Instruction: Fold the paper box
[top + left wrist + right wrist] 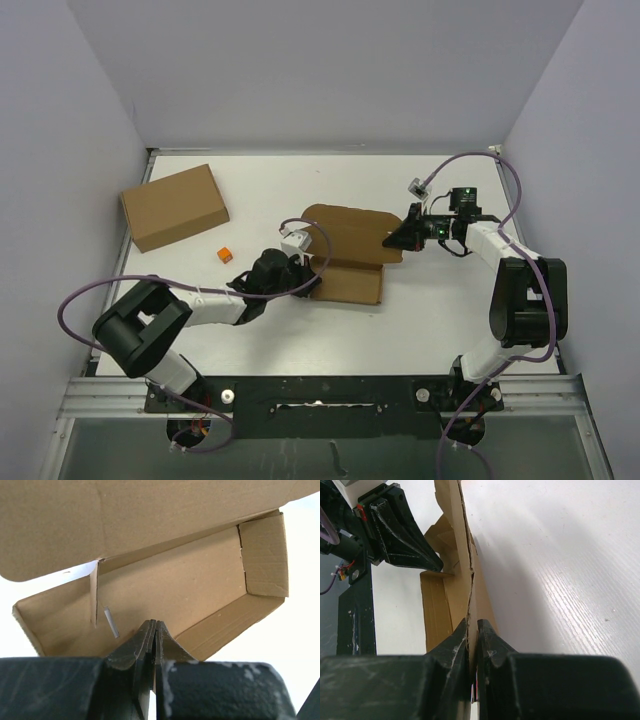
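Note:
The paper box (pixel 345 250) lies mid-table as a shallow brown tray with its lid panel raised behind it. My left gripper (pixel 305 276) is shut at the tray's left end. In the left wrist view its tips (pixel 155 626) meet at the near side wall of the box (pixel 190 585), with nothing seen between them. My right gripper (pixel 396 238) is shut on the lid's right edge. In the right wrist view the cardboard sheet (pixel 465 545) runs edge-on between the fingertips (pixel 472 625). The left gripper (pixel 402 535) also shows there, touching the tray's corner.
A larger plain brown cardboard box (pixel 173 207) lies at the back left. A tiny orange cube (pixel 225 255) sits between it and the left arm. White walls enclose the table on three sides. Purple cables loop off both arms.

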Available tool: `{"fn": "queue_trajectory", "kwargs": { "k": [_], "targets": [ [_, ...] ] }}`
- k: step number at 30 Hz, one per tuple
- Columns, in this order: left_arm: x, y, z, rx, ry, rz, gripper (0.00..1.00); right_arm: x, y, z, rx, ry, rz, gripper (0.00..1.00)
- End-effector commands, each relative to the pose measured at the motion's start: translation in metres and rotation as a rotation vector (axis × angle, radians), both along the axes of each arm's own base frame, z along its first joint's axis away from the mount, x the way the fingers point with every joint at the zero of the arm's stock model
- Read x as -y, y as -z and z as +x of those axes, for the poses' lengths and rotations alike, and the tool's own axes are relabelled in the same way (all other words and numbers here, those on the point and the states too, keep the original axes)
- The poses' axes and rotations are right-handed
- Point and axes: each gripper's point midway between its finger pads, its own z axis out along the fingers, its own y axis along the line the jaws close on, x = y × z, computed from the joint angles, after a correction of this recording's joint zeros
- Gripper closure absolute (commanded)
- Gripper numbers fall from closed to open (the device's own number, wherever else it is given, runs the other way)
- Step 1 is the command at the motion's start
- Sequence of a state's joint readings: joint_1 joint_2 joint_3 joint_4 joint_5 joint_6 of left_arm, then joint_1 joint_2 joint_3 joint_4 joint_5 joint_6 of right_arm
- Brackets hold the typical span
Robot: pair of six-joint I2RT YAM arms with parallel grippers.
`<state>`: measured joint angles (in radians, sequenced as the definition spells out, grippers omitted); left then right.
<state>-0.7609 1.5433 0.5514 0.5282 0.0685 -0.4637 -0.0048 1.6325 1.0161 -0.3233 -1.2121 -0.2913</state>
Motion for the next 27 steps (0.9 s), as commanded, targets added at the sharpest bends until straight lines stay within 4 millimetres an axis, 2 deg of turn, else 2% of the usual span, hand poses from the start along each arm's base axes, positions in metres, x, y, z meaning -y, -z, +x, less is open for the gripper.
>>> {"fn": "queue_trajectory", "kwargs": {
  "k": [1,8,17,27],
  "targets": [
    [0.011,-0.008,0.001,0.051,0.062,-0.030,1.00,-0.005,-0.011,0.001,0.044,-0.031,0.025,1.00],
    [0.015,-0.007,-0.001,0.037,0.079,-0.040,1.00,-0.005,-0.012,0.001,0.046,-0.031,0.025,1.00],
    [0.014,0.013,-0.019,-0.035,0.123,-0.033,1.00,-0.003,-0.011,0.002,0.047,-0.025,0.019,1.00],
    [0.012,0.012,-0.026,-0.044,0.164,-0.009,1.00,-0.003,-0.011,0.003,0.049,-0.021,0.015,1.00]
  ]
}}
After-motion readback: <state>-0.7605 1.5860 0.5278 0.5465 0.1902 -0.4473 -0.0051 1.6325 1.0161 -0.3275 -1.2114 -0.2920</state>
